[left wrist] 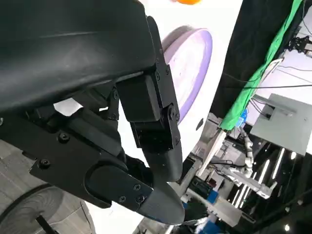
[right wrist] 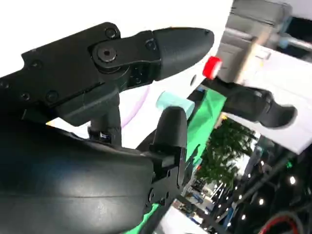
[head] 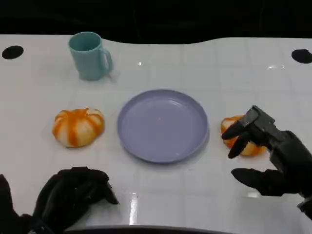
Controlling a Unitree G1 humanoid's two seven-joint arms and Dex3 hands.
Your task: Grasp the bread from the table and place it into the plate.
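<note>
While the right hand hovers spread over the bread right of the plate, apparently untouched, opening wider comes next.

The plate is sitting mid-table, with one bread lying to its left and another bread just beside its right rim. The mug is standing behind the left bread, well apart from it.
</note>
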